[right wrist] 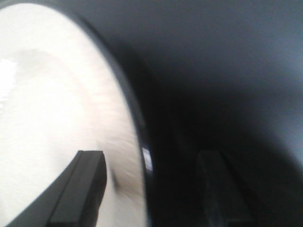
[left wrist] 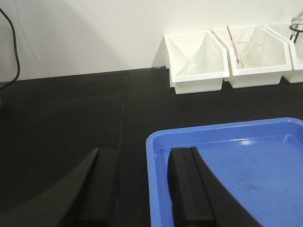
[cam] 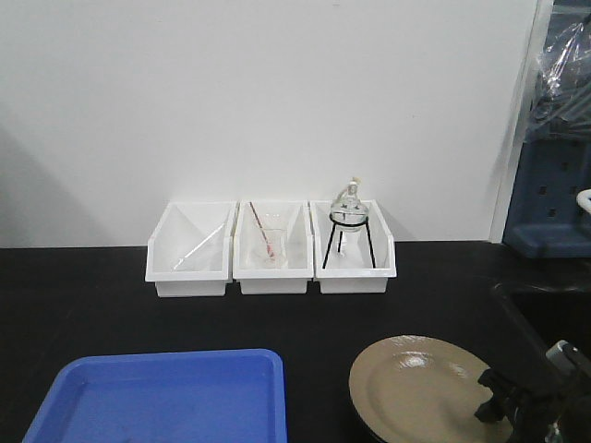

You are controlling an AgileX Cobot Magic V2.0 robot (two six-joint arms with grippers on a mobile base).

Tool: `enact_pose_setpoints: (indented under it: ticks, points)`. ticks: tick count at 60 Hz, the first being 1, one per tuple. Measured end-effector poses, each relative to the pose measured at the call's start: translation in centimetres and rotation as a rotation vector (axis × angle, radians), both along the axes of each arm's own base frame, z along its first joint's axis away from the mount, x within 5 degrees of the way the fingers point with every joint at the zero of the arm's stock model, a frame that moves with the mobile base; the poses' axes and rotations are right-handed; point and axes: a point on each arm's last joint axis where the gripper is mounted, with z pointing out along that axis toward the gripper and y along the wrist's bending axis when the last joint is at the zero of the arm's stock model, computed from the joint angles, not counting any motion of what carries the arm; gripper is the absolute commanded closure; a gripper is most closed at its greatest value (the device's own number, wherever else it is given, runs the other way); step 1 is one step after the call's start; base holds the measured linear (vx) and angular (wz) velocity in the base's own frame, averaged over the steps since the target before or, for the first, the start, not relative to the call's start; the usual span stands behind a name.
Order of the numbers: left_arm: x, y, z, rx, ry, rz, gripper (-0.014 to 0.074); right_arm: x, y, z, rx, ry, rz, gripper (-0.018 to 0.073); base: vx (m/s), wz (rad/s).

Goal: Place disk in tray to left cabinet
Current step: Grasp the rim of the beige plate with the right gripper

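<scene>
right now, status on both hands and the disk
Left hand open high above counter. Right hand open astride disk rim. Disk on counter, outside tray. Nothing between.

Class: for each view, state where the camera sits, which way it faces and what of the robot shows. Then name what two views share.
Front view: above the table's near edge, facing the wall; shows bins, tray, disk, right gripper lower right.
Left wrist: on the left arm, looking over the tray's corner toward the bins; left gripper open below.
Right wrist: on the right arm, close on the disk's rim; open fingers straddle it.
Shared: front and left wrist both show tray and bins.
</scene>
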Motion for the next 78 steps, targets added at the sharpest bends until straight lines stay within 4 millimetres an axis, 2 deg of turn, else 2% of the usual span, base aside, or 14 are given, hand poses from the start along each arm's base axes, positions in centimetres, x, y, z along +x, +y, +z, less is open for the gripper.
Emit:
enact_pose_setpoints:
  ticks: [25,49,64,65,66,78]
  points:
    - [0.0,0.0,0.0,0.000,0.003,0.000,0.0206,1.4,1.2,-1.8,0.126,-0.100,0.119,0.0227,0.00,0.00]
    - [0.0,0.0,0.0,0.000,0.003,0.000,0.0206,1.5,1.6,-1.7,0.255,-0.096,0.078,0.0560,0.00,0.00]
    - [0.0,0.0,0.0,0.000,0.003,0.000,0.0206,1.0,0.0,0.6,0.275,-0.162,0.099,0.0568,0.00,0.00]
    - [0.0,0.0,0.0,0.000,0.003,0.000,0.0206,0.5,-1.2,1.8,0.274,-0.200,0.116,0.0568,0.00,0.00]
    - [0.0,0.0,0.0,0.000,0.003,0.000,0.0206,0.5,-1.3,2.1,0.275,-0.209,0.114,0.0568,0.00,0.00]
    - [0.0,0.0,0.0,0.000,0.003,0.000,0.0206,1.5,-1.1,5.5,0.313,-0.324,0.191,0.0568,0.00,0.00]
